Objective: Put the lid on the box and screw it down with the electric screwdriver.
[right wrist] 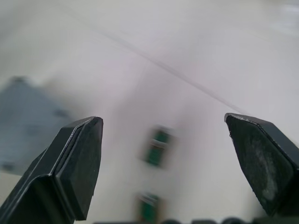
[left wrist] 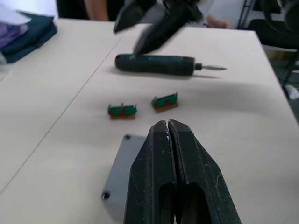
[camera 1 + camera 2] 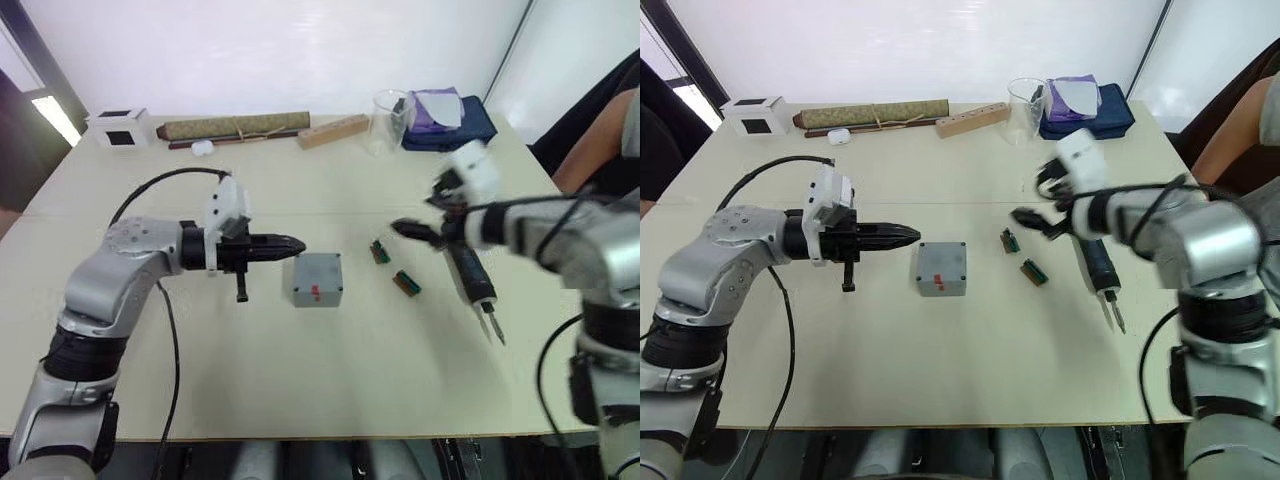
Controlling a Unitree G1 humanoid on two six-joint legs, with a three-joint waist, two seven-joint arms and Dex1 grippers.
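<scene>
Grey square plastic box (image 3: 941, 268), with its smooth grey lid (image 3: 942, 262) already seated flush on top and a small red mark on its near wall, sits near the middle of the pale beige bench (image 3: 940, 370). Small dark screw holes show at the lid's corners in the left wrist view. The left gripper (image 3: 908, 236), two black pointed fingers pressed together into a single tip and holding nothing, hovers just beside the box on the robot's left, pointing toward it and apart from it.

To the right of the box lie two small green circuit boards (image 3: 1021, 256), near each other, between the box and the dark blue-black pen-shaped electric screwdriver (image 3: 1097, 269). The screwdriver lies flat on the bench, its thin metal bit pointing toward the robot's edge of the bench. The right gripper (image 3: 1032, 222) hangs above the bench between the boards and the screwdriver's blunt end, its black fingers spread wide and empty; the picture is blurred around it, and it does not touch the screwdriver.

Along the far edge stand a white box with a black square (image 3: 755, 115), a rolled olive mat (image 3: 872, 113), a light wooden block (image 3: 971, 120), a clear glass beaker (image 3: 1025, 111) and a folded navy cloth (image 3: 1090, 112).
</scene>
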